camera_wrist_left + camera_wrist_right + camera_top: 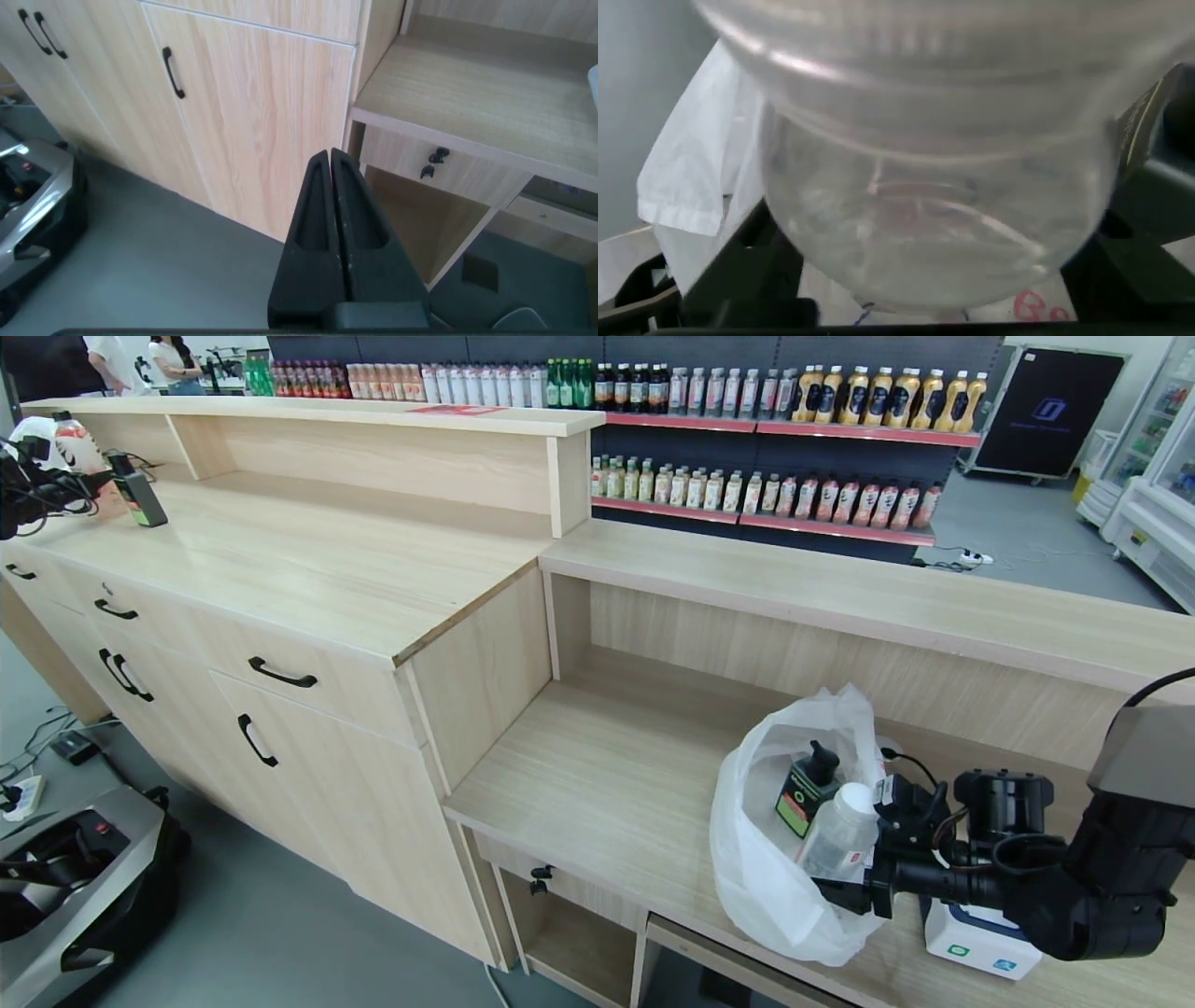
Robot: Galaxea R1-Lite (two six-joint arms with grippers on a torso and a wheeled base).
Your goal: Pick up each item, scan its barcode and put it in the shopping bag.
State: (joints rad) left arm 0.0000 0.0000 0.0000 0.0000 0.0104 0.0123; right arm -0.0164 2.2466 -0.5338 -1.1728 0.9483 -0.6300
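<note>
The white plastic shopping bag [766, 877] stands open on the lower counter [597, 775]. A dark bottle with a black pump top [807, 791] sits inside it. My right gripper [864, 849] is at the bag's mouth, open around a clear plastic bottle with a white cap [840, 831]. Up close in the right wrist view, the clear bottle [934, 187] sits between the fingers, with the bag [696, 182] behind it. My left gripper [334, 161] is held high over the grey floor in front of the cabinets, its fingers pressed together with nothing between them.
A white box device [980, 943] sits on the counter under my right arm. On the upper counter [308, 569] at the far left stand a small dark handheld device [140, 495] and a bottle [75, 443]. Shelves of drinks [766, 439] line the back.
</note>
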